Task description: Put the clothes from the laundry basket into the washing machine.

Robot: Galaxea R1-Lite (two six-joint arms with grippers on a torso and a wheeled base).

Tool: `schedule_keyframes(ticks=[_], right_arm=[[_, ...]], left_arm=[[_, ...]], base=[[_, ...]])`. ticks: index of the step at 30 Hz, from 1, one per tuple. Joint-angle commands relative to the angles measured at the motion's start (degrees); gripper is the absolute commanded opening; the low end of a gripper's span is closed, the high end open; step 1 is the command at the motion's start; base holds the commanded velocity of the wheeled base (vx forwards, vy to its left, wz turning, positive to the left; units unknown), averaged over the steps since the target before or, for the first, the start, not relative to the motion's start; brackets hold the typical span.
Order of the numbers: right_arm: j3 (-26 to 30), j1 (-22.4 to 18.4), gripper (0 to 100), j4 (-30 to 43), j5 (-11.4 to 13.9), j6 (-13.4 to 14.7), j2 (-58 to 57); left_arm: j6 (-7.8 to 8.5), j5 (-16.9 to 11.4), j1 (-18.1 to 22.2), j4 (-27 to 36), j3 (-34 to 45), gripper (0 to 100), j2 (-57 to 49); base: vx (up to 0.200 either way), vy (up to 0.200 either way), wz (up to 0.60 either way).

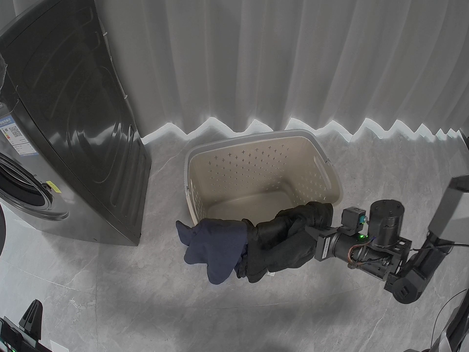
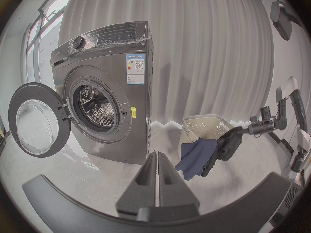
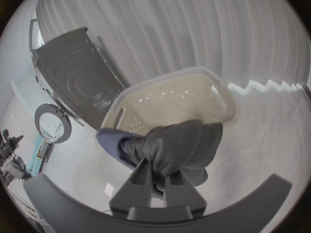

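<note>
Lighting is even. Daylight diffuses through the white curtain [image 1: 273, 50], glaring along its hem. A soft shadow lies on the floor [image 1: 146, 289] beneath the clothes [image 1: 254, 245]. Both wrist views curve strongly toward dark circular borders.

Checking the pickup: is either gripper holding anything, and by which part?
The right gripper pinches the black fabric garment by a bunched fold; the left gripper holds nothing.

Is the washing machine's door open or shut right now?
Open. In the left wrist view the round door hangs swung wide beside the washing machine, and its steel drum shows through the opening.
</note>
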Motion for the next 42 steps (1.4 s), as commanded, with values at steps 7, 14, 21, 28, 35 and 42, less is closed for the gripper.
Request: schedule_keyframes(ticks=[7, 14, 21, 28, 35, 42], right_arm=[[-0.57, 4.28, 0, 4.71, -1.06, -1.22, -27.13], [-2.60, 4.81, 0, 8.05, -1.06, -3.77, -31.61], [-2.77, 4.90, 0, 9.10, -0.80, -3.86, -33.37], [-1.98, 5.95, 0, 9.46, -0.89, -3.77, -33.46], [-1.89, 6.65, 0, 9.37, -0.80, -3.42, -33.37], [-1.54, 7.53, 0, 8.84, -0.98, -3.16, -33.11]], left_arm=[[0.02, -0.07, -0.08, -0.02, 0.92, 0, -0.57], [0.11, -0.07, -0.08, -0.02, 0.92, 0, -0.57], [0.11, -0.07, -0.08, -0.02, 0.92, 0, -0.57], [0.02, -0.07, -0.08, -0.02, 0.92, 0, -0.57], [0.02, -0.07, -0.08, -0.02, 0.92, 0, -0.57], [0.02, -0.07, -0.08, -0.02, 0.92, 0, -0.57]], base=[[0.000, 0.000, 0.00], [0.000, 0.000, 0.00], [-0.143, 0.000, 0.00], [-0.200, 0.000, 0.00], [-0.086, 0.000, 0.00], [0.000, 0.143, 0.00]])
